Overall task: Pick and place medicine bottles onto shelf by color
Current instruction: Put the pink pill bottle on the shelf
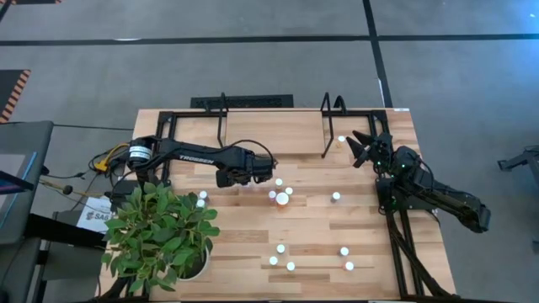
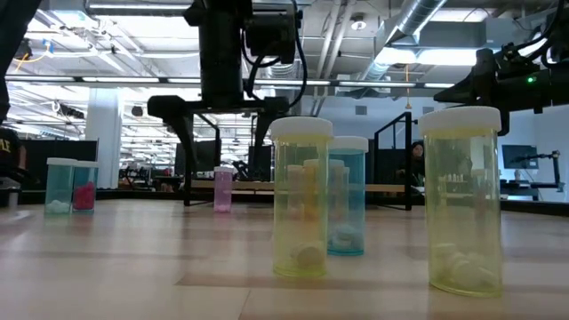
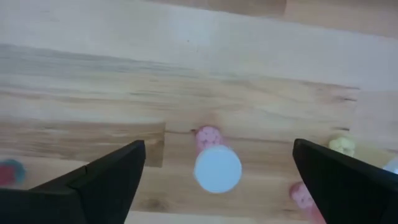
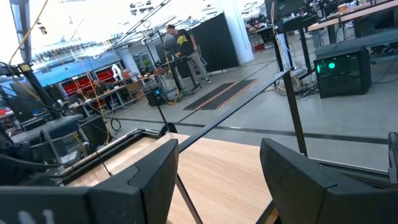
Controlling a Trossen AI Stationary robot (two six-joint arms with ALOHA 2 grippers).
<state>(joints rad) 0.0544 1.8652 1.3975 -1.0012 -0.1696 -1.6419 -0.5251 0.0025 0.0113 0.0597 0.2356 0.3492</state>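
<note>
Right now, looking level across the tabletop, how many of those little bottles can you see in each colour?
Yellowish bottles: 2
Teal bottles: 3
Pink bottles: 1
Total: 6 clearly seen from this level view; any others hidden behind them cannot be told.

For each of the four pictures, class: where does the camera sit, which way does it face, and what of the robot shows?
High: overhead, facing down; both arms, left gripper, right gripper.
Low: table height, facing across; both arms and grippers.
Left wrist: faces down; own fingers astride a pink bottle.
Right wrist: faces outward over the table edge.
High and left wrist share the pink bottle.
</note>
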